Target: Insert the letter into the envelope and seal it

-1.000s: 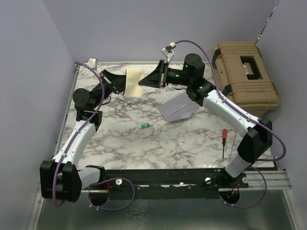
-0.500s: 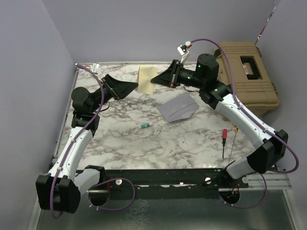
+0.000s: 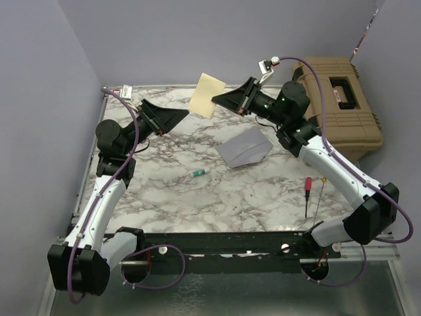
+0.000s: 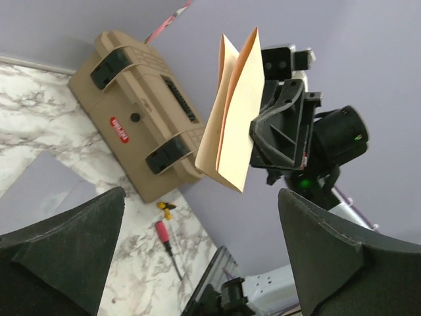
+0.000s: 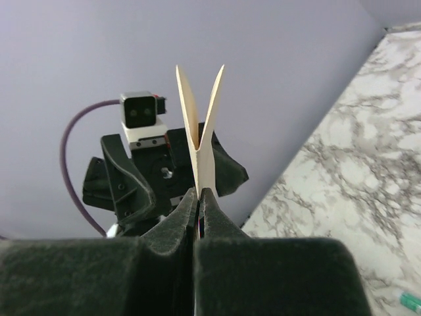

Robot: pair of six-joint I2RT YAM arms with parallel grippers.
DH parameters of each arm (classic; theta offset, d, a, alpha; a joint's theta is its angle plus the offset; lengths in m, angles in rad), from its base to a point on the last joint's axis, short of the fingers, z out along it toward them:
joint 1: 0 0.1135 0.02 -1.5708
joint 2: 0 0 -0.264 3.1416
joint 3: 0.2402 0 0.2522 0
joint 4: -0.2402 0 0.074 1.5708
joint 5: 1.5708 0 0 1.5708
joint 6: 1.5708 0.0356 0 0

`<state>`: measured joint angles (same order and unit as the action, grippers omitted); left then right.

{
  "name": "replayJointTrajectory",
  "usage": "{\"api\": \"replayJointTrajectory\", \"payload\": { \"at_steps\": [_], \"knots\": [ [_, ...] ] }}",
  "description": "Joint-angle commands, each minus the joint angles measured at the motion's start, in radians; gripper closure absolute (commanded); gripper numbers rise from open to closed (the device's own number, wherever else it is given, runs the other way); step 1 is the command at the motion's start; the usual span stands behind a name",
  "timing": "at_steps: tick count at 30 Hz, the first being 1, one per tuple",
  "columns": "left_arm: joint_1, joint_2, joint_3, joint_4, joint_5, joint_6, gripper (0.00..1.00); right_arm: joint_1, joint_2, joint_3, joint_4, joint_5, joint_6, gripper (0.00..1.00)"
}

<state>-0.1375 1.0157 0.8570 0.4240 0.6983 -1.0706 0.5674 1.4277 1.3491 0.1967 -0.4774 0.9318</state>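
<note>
The tan letter (image 3: 205, 95), folded in two, hangs in the air above the back of the table, pinched at one edge by my right gripper (image 3: 217, 99), which is shut on it. In the right wrist view the letter (image 5: 199, 125) rises from the closed fingertips and splays into a V. My left gripper (image 3: 177, 118) stands wide open to the left of the letter, apart from it; its view shows the letter (image 4: 231, 118) ahead with nothing between the fingers. The grey-lavender envelope (image 3: 245, 147) lies flat on the marble table, right of centre.
A tan toolbox (image 3: 335, 105) sits at the back right. A red-handled screwdriver (image 3: 306, 194) lies near the right front, and a small green-tipped marker (image 3: 199, 173) lies in the middle of the table (image 3: 263, 197). Purple walls close in the left and back.
My left gripper has opened and let go of the letter. My right gripper has lifted the letter up and to the right.
</note>
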Motion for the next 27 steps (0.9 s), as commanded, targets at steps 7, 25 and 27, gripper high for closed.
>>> {"api": "replayJointTrajectory", "payload": {
  "at_steps": [7, 25, 27],
  "knots": [
    [-0.124, -0.012, -0.062, 0.222, -0.277, -0.219, 0.07, 0.000, 0.116, 0.024, 0.326, -0.078, 0.281, 1.00],
    [-0.192, 0.079, -0.052, 0.341, -0.375, -0.224, 0.40, 0.002, 0.146, 0.001, 0.414, -0.117, 0.377, 1.00],
    [-0.193, 0.085, -0.056, 0.348, -0.370, -0.226, 0.42, 0.001, 0.151, 0.001, 0.426, -0.115, 0.390, 1.00]
  ]
}}
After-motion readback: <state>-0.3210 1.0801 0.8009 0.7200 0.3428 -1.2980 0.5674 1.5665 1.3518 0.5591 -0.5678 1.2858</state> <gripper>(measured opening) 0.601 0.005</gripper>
